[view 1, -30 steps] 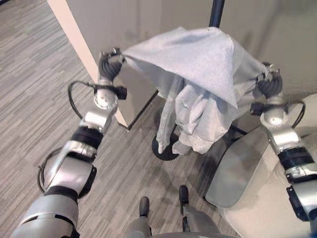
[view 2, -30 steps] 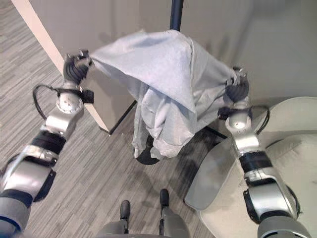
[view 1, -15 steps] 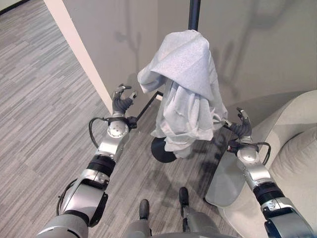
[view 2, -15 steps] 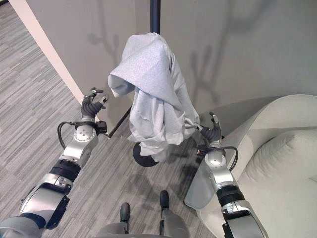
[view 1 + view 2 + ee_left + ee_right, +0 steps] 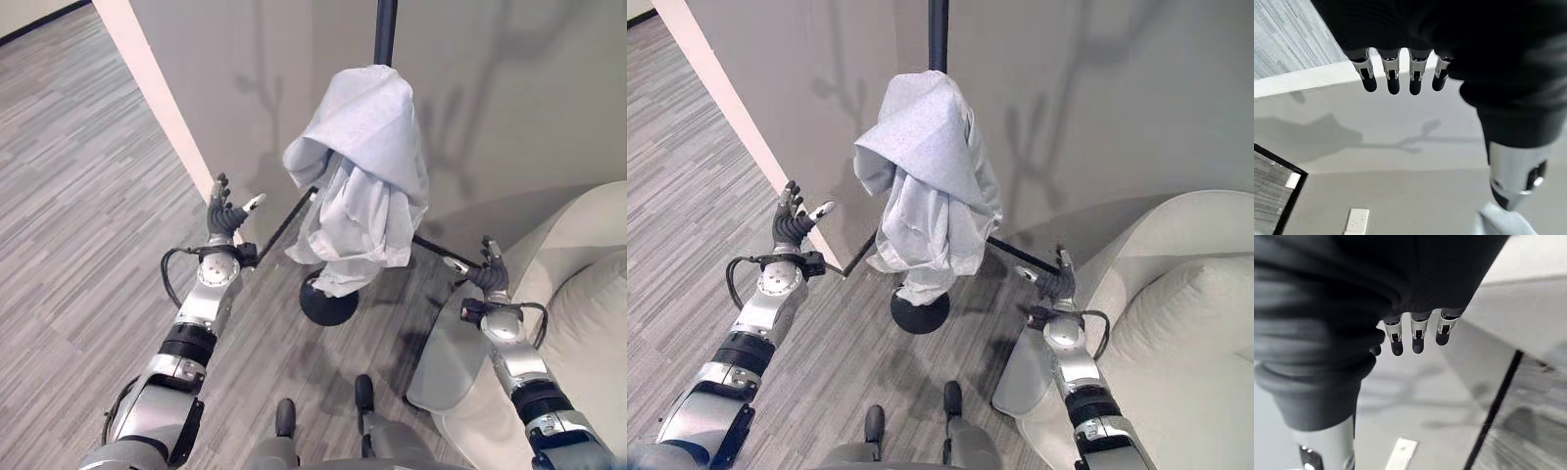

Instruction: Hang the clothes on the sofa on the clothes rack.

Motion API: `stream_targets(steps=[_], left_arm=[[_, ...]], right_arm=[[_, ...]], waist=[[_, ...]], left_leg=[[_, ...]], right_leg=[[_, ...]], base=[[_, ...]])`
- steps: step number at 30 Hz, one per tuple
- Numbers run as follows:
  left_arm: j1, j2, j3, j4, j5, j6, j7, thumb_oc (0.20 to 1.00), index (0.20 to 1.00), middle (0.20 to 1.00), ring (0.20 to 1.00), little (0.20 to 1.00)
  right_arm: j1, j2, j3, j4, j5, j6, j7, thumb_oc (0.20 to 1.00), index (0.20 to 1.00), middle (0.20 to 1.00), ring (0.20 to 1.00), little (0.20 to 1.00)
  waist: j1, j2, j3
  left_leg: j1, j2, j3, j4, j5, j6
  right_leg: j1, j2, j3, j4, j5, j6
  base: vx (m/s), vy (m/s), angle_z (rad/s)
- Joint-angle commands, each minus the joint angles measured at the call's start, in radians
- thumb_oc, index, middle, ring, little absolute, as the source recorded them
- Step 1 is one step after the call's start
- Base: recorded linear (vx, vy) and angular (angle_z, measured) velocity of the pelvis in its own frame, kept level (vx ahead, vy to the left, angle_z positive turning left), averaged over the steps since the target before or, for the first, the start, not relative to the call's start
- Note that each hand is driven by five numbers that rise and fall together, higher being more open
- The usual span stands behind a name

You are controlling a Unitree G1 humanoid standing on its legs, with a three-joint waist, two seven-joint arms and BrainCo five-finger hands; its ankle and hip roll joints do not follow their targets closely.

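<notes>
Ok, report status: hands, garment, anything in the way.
Left hand open, empty. Right hand open, empty. Grey garment draped on the clothes rack, both hands apart from it. Nothing in the way.

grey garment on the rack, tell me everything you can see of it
The grey garment is a light grey piece of soft, matte cloth, draped partway up the clothes rack, whose dark pole rises above it. Its upper part forms a smooth hood-like peak; below, it falls in bunched, crumpled folds that end above the rack's round dark base. It hangs free of the floor. Neither the open left hand nor the open right hand touches it.
</notes>
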Motion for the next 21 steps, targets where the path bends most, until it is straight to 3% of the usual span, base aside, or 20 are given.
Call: stream_targets(steps=[1,8,13,21], left_arm=[[0.026,0.043,0.044,-0.009,0.035,-0.044,-0.034,1.0,1.0,1.0,1.0,1.0],[0.193,-0.002,0.107,-0.019,0.055,-0.044,-0.081,1.0,1.0,1.0,1.0,1.0],[0.271,-0.039,0.109,0.072,0.067,-0.042,-0.102,1.0,1.0,1.0,1.0,1.0],[0.361,-0.114,-0.032,0.417,0.237,-0.001,-0.233,1.0,1.0,1.0,1.0,1.0]], right_arm=[[0.035,-0.034,-0.033,0.011,0.001,-0.032,0.07,1.0,1.0,1.0,1.0,1.0],[0.139,0.015,0.02,0.057,0.017,-0.023,0.202,1.0,1.0,1.0,1.0,1.0],[0.155,0.076,0.038,0.153,0.047,-0.029,0.205,1.0,1.0,1.0,1.0,1.0],[0.174,0.146,0.018,0.437,0.071,0.017,0.191,1.0,1.0,1.0,1.0,1.0]], waist=[[0.01,0.008,-0.037],[0.015,0.008,-0.036],[0.021,0.015,-0.025],[0.021,0.034,-0.017]], left_leg=[[0.006,0.002,0.025,0.001,-0.092,-0.01],[0.021,0.001,0.028,0.001,-0.093,-0.011],[0.021,-0.003,0.032,0.001,-0.091,-0.008],[0.011,-0.016,0.039,0.001,-0.086,0.002]], right_leg=[[0.079,-0.083,-0.045,0.005,-0.095,0.118],[0.094,-0.09,-0.053,0.005,-0.097,0.117],[0.097,-0.097,-0.061,0.005,-0.09,0.119],[0.084,-0.109,-0.066,0.007,-0.077,0.124]], base=[[0.0,0.0,0.0],[0.0,0.0,0.0],[-0.02,0.016,0.0],[-0.02,0.047,0.01]])
